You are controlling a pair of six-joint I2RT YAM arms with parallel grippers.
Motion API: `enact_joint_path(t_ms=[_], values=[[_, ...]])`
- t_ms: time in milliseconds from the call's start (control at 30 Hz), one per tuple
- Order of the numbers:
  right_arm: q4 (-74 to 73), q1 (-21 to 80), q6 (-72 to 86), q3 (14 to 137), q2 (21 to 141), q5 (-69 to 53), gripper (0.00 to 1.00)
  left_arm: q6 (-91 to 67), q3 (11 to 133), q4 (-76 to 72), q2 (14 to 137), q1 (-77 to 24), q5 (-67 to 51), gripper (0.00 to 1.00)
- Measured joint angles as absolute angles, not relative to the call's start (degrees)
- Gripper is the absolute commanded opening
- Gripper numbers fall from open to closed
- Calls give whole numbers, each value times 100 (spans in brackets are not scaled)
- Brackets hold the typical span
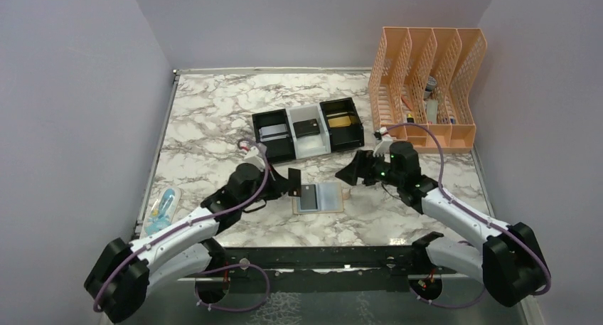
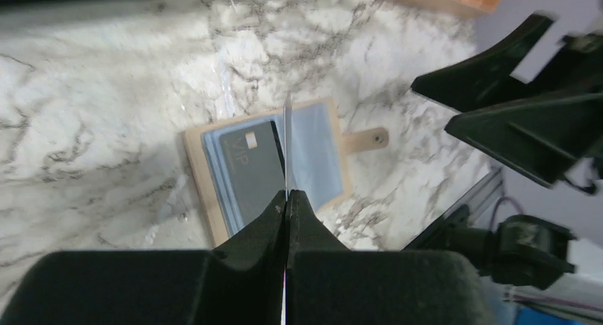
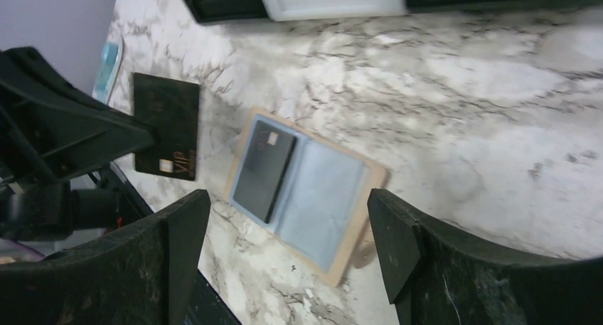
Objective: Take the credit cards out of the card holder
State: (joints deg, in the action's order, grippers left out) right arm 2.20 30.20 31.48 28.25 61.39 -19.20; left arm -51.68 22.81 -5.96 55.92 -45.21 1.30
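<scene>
Near the table's left edge lies a blue packet (image 1: 162, 205). The left gripper (image 2: 286, 204) is pinched tight on a dark card (image 3: 167, 126) marked VIP. It holds the card on edge above the table, just left of the card holder (image 1: 319, 197) and clear of it.

The card holder lies open and flat on the marble table (image 1: 213, 119), between the two grippers. A second dark card (image 3: 264, 170) sits in its left pocket.

The right gripper (image 3: 284, 197) hovers at the holder's right side, jaws spread wide with nothing between them.

Behind stand three bins (image 1: 306, 129), holding a silvery card (image 1: 271, 131), a dark one and a gold card (image 1: 340, 121). At far right stands a peach file rack (image 1: 427, 76).
</scene>
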Motion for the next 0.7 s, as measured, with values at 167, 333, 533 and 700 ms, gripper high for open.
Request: enact_joint_path(t_ms=[167, 333, 533, 700], values=[[1031, 2034, 3632, 2204, 6252, -3288, 83, -5380, 1599, -1232, 4762, -3459, -884, 0], [2287, 2027, 4296, 1739, 6243, -4407, 82, -5631, 1347, -1693, 4466, -3420, -1525, 0], [3697, 2034, 5081, 1588, 6388, -5122, 75, -6027, 1057, -2370, 4285, -3420, -1914, 0], [4320, 2285, 5435, 1658, 6707, -5242, 65, -6265, 1055, -2961, 4357, -3426, -2174, 0]])
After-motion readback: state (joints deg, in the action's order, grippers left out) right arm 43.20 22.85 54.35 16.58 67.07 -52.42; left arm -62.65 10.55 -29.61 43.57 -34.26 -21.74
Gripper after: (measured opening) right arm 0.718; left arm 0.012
